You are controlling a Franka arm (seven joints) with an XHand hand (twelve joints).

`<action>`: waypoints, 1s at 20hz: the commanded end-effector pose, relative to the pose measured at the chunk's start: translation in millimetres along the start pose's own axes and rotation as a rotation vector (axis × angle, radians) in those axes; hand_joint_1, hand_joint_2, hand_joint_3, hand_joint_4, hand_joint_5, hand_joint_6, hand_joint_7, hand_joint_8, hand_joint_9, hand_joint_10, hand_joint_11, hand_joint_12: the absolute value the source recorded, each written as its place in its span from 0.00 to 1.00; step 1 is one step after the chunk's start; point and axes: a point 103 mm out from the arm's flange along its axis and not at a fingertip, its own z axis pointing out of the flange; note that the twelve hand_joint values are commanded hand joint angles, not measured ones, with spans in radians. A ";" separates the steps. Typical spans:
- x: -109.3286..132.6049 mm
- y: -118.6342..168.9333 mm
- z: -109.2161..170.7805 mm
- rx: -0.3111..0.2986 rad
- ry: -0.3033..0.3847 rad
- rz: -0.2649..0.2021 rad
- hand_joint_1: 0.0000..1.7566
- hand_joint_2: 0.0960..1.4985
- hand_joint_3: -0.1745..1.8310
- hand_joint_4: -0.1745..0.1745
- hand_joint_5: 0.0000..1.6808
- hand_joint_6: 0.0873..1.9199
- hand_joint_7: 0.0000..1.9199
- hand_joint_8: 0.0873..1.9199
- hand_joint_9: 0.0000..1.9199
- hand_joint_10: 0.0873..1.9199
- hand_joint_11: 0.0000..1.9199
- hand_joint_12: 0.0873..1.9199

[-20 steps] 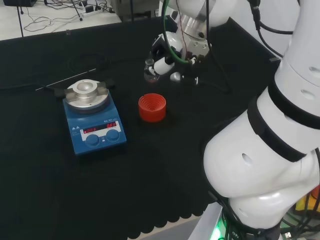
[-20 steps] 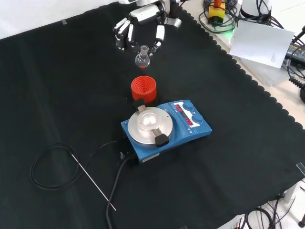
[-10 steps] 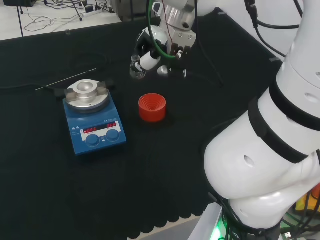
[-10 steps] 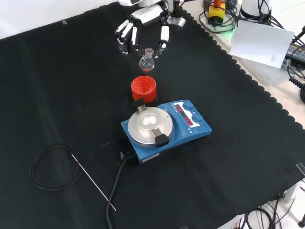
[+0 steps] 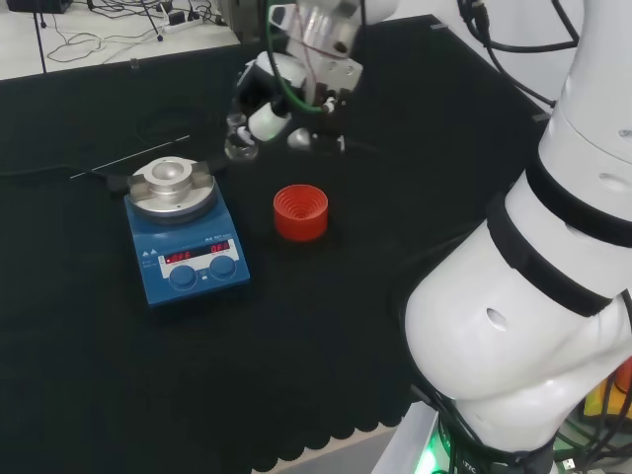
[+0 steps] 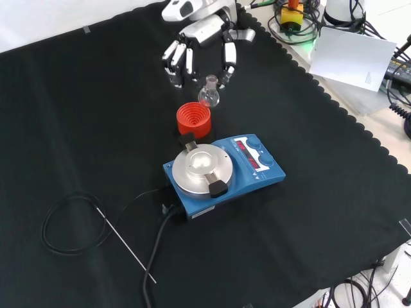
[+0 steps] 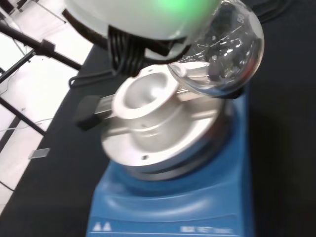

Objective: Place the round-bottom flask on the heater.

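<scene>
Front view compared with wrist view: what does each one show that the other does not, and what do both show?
Front view alone: the red ribbed stand, the hand over it, the heater's blue front with knobs, the cable and thin rod on the cloth.
Wrist view alone: the bowl-shaped hollow in the heater's metal top, seen close.
Both: the round-bottom flask, held in the air, and the heater.

The heater [image 6: 221, 170] has a blue body with a silver round top plate and red-lit displays. The ribbed stand [image 6: 193, 119] at its 12 o'clock in the front view is red. The round-bottom flask [image 6: 209, 95] is clear glass. The hand [image 6: 196, 48] is black and white. The table [image 6: 308, 224] wears black cloth with a scalloped edge.
</scene>
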 end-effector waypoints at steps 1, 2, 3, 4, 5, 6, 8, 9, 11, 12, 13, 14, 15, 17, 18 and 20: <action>44.8 56.1 35.8 0.021 0.031 0.010 0.67 0.35 0.51 0.21 0.72 0.44 0.21 0.33 0.34 0.29 0.14 0.71; 47.3 59.0 38.2 0.025 0.032 0.008 0.67 0.35 0.51 0.21 0.72 0.44 0.21 0.33 0.34 0.29 0.14 0.71; 46.0 60.9 38.6 0.032 0.033 0.003 0.67 0.35 0.51 0.21 0.72 0.44 0.21 0.33 0.34 0.29 0.14 0.71; 46.8 63.4 40.0 0.034 0.032 0.003 0.67 0.35 0.51 0.20 0.72 0.44 0.21 0.33 0.34 0.29 0.14 0.71; 47.9 66.2 41.4 0.035 0.033 0.000 0.67 0.35 0.51 0.20 0.72 0.44 0.21 0.33 0.34 0.29 0.14 0.71; 48.3 68.8 42.3 0.036 0.038 -0.006 0.67 0.35 0.51 0.20 0.72 0.44 0.21 0.33 0.34 0.29 0.14 0.71; 49.5 73.9 43.4 0.033 0.037 -0.013 0.67 0.35 0.51 0.20 0.72 0.44 0.21 0.33 0.34 0.29 0.14 0.71; 49.9 76.6 43.6 0.030 0.034 -0.018 0.67 0.35 0.51 0.20 0.72 0.44 0.21 0.33 0.34 0.29 0.14 0.71; 50.2 82.8 45.7 0.030 0.033 -0.029 0.67 0.35 0.51 0.20 0.72 0.44 0.21 0.33 0.34 0.29 0.14 0.71; 38.2 82.0 39.2 0.028 0.056 -0.040 0.67 0.35 0.51 0.20 0.72 0.44 0.21 0.33 0.34 0.29 0.14 0.71; 36.3 84.2 39.3 0.028 0.059 -0.038 0.67 0.35 0.51 0.20 0.72 0.44 0.21 0.33 0.34 0.29 0.14 0.71; 39.2 87.6 42.3 0.032 0.058 -0.036 0.67 0.35 0.51 0.20 0.72 0.44 0.21 0.33 0.34 0.29 0.14 0.71; 39.7 90.5 44.6 0.031 0.051 -0.017 0.67 0.35 0.51 0.19 0.72 0.44 0.21 0.33 0.34 0.29 0.14 0.71; 42.5 95.7 50.7 0.042 0.048 -0.017 0.67 0.35 0.51 0.19 0.72 0.44 0.21 0.33 0.34 0.29 0.14 0.71; 43.1 97.2 53.3 0.047 0.047 -0.022 0.67 0.35 0.51 0.19 0.72 0.44 0.21 0.33 0.34 0.29 0.14 0.71; 44.4 99.7 56.7 0.055 0.052 -0.032 0.67 0.35 0.51 0.19 0.72 0.44 0.21 0.33 0.34 0.29 0.14 0.71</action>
